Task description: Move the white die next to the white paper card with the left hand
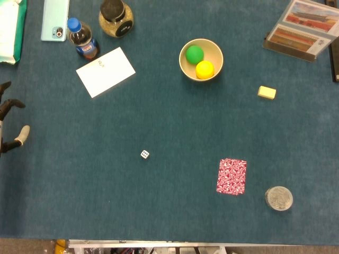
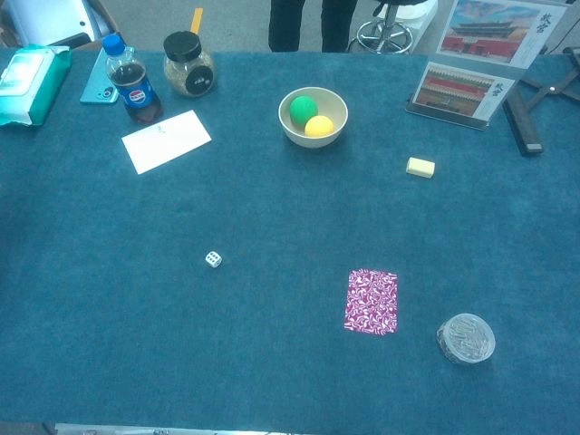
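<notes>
The white die (image 1: 144, 154) sits alone on the blue table cloth (image 1: 169, 121) just left of the frame's centre, well apart from the white paper card (image 1: 105, 72), which lies in the upper left beside a cola bottle (image 1: 82, 39). At the far left edge in the head view, the left hand (image 1: 11, 124) shows only in part, its fingers spread apart and holding nothing.

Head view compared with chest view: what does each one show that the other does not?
Only the head view shows the left hand, at the table's left edge, holding nothing, fingers apart. Only the chest view shows a person's legs and a stool behind the table. Both show the white die lying alone, the white paper card beside the cola bottle, and the bowl with two balls. The right hand appears in neither.
</notes>
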Controlling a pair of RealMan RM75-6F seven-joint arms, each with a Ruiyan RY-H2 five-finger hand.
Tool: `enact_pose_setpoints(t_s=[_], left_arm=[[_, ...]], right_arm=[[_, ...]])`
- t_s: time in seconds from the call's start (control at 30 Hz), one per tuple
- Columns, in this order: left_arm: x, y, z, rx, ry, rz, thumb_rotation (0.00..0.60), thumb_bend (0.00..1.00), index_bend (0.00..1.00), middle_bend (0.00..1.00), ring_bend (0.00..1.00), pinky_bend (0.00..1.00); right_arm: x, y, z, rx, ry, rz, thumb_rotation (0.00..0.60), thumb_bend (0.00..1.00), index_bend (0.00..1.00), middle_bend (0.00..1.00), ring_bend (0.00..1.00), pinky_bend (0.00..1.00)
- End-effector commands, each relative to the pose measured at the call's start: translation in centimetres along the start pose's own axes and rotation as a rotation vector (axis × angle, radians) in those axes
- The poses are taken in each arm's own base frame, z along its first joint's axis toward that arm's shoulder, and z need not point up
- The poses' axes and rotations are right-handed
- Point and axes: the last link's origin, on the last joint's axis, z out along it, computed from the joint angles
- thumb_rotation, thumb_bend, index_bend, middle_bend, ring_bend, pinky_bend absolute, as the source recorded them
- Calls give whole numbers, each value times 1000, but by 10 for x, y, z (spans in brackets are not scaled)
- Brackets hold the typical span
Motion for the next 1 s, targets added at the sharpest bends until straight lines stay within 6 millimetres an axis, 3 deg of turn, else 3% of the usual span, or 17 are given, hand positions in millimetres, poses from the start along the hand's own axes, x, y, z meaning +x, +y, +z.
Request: enact_pose_setpoints(t_s=[0.03, 0.6, 1.0], left_arm=[[0, 1, -3, -4, 1, 2, 600, 272, 373, 118, 0, 20], [0, 13, 1, -35, -3, -3, 600, 272, 373, 118, 0, 20], [-12, 42, 6, -140, -66, -34, 600, 272, 373, 115, 0, 19]], right_arm=[[-2, 1, 0, -1, -5, 2, 600, 0, 510, 412, 261, 369], [1, 3, 6, 5, 0, 7, 600, 0, 510, 412, 261, 370], [5, 0, 6, 25, 14, -5, 600, 0, 510, 412, 261, 370]])
